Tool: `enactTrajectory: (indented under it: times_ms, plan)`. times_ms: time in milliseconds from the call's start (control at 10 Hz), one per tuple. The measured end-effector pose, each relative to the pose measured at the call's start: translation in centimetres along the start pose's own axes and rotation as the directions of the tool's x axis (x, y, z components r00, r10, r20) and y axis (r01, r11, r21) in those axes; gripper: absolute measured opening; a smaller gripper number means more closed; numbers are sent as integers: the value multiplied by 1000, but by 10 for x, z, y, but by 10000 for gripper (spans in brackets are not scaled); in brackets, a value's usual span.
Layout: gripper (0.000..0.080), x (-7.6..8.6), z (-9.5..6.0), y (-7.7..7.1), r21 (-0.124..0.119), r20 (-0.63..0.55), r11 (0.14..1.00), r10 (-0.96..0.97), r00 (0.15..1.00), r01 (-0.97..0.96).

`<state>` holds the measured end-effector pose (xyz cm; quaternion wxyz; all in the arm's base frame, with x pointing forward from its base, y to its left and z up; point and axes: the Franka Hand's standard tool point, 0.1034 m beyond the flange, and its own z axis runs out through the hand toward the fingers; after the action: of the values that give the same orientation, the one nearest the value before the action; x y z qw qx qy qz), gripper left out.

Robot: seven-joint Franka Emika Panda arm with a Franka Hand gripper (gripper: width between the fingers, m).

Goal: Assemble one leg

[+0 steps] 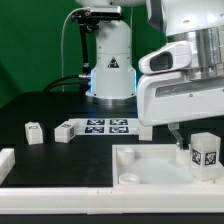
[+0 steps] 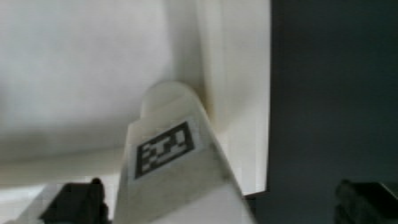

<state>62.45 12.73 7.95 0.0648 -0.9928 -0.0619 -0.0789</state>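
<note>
A white leg [image 1: 207, 151] with a black-and-white tag stands upright at the right end of the white tray [image 1: 140, 160]. In the wrist view the same leg [image 2: 175, 150] rises between my fingers, nearer one finger than the other, and touches neither. My gripper [image 2: 221, 203] is open and straddles the leg from above. In the exterior view my gripper [image 1: 192, 148] hangs low over the tray's right end, and one dark fingertip [image 1: 181, 149] shows just beside the leg. The tray wall [image 2: 231, 80] runs past the leg.
Two more legs [image 1: 35, 131] [image 1: 65, 130] lie on the dark table at the exterior view's left. The marker board [image 1: 103, 126] lies behind the tray. A white part [image 1: 5, 160] sits at the far left edge. The robot base [image 1: 110, 65] stands behind.
</note>
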Motion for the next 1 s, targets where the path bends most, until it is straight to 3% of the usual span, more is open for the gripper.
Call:
enactTrajectory:
  times_ms: [200, 500, 700, 1000]
  plan:
    - [649, 1, 4, 3, -16, -2, 992, -122, 993, 122]
    - [636, 0, 4, 3, -16, -1, 992, -122, 992, 122]
    - [297, 0, 4, 4, -18, -1, 992, -121, 993, 121]
    - [298, 0, 4, 7, -19, -1, 997, -77, 997, 77]
